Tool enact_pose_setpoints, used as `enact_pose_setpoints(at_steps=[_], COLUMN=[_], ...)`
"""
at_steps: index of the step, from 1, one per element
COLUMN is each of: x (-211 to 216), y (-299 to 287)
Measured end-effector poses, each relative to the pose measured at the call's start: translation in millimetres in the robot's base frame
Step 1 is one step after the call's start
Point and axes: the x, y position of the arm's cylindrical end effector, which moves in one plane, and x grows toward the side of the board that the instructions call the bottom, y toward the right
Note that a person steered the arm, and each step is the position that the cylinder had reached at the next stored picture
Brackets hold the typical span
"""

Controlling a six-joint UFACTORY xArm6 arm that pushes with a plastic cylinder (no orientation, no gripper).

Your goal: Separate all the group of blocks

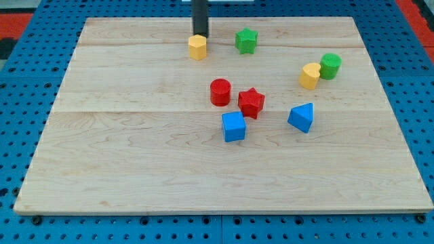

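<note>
My tip (200, 34) is at the view's top, just above and touching or nearly touching a yellow hexagonal block (197, 47). A green star block (246, 41) lies to its right. In the middle, a red cylinder (220, 92), a red star (251, 102) and a blue cube (233, 127) sit close together. A blue triangular block (302, 117) lies to their right. At the right, a yellow heart block touches a green cylinder (330, 66).
The blocks lie on a light wooden board (135, 169) set on a blue pegboard surface (20, 88). Red flooring shows at the top corners.
</note>
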Motion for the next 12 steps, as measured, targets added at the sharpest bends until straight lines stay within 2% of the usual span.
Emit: enact_pose_setpoints(at_steps=[1,2,3,4,5,6,8,9,10,11,12], x=[50.6,63.3,62.0,82.3,128.5,88.8,106.3,180.2,184.6,175.2,191.7], y=[18.9,59.1,-28.8,-82.5,-23.0,0.6,105.3,100.4,19.0,3.0,59.3])
